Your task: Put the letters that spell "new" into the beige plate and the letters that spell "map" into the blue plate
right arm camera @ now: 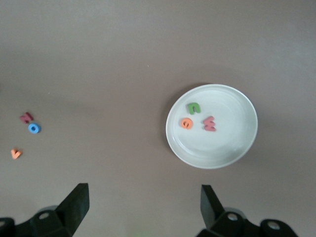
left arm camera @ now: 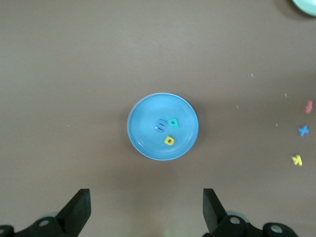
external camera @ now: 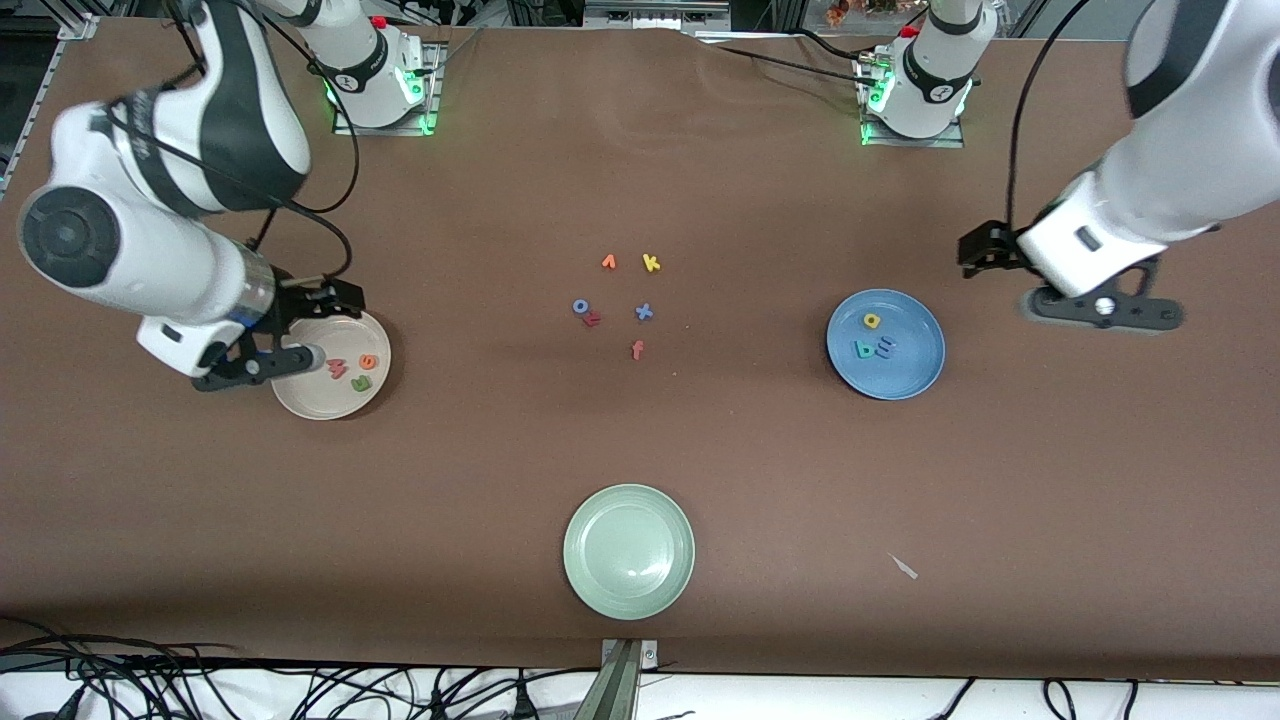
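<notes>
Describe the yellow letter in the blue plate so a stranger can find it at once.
Find the blue plate toward the left arm's end of the table. Three small letters lie in it; the yellow letter is the only yellow one, beside a teal one and a light-blue one.

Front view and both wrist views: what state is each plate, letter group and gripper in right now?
beige plate: holds green n, orange e, pinkish-red w
blue plate: holds light-blue m, teal a, yellow p
pale green plate: empty
left gripper: open, holding nothing
right gripper: open, holding nothing
</notes>
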